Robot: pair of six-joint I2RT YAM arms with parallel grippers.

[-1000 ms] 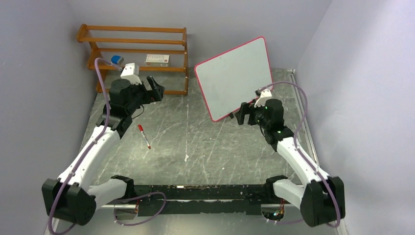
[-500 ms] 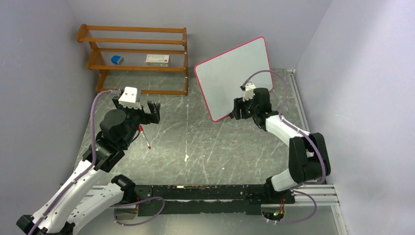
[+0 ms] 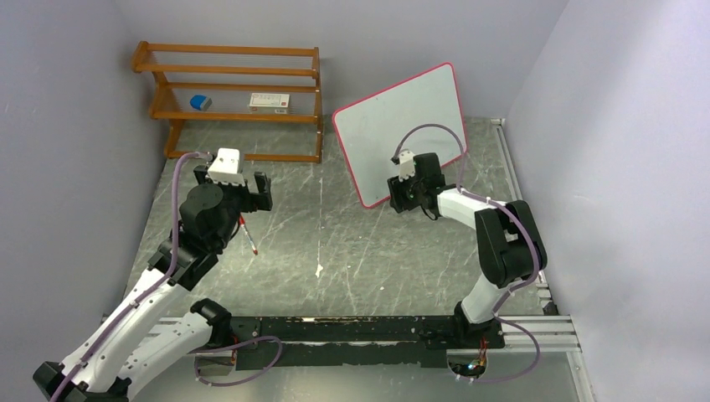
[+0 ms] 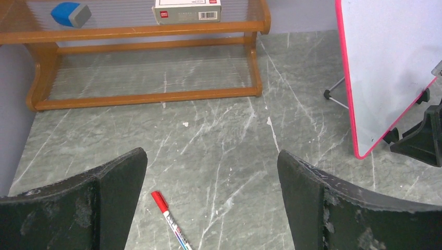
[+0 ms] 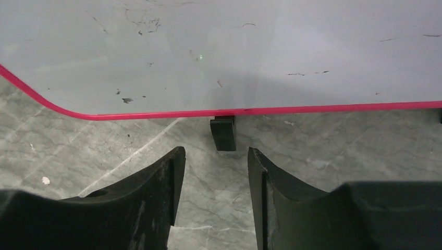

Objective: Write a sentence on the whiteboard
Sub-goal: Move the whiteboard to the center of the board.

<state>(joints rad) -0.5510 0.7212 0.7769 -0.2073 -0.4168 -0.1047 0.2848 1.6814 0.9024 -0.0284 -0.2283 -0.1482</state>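
The whiteboard (image 3: 402,126) with a red-pink frame stands tilted at the back right. It also shows in the left wrist view (image 4: 385,62) and the right wrist view (image 5: 234,52). Its face carries only faint dark smudges; no red sentence shows. A red-capped marker (image 3: 246,234) lies on the table, and shows low between my left fingers in the left wrist view (image 4: 169,219). My left gripper (image 3: 234,182) is wide open and empty above it (image 4: 211,172). My right gripper (image 3: 398,194) is open and empty at the board's lower edge, its fingertips (image 5: 216,156) just short of a black foot (image 5: 223,133).
A wooden slatted rack (image 3: 234,84) stands at the back left, holding a blue eraser (image 3: 199,102) and a white box (image 3: 270,102). Walls close in on the left, back and right. A metal rail (image 3: 515,193) runs along the table's right edge.
My left arm drew back from the rack and now hovers over the marker. My right gripper moved left along the board's lower edge towards its near corner.
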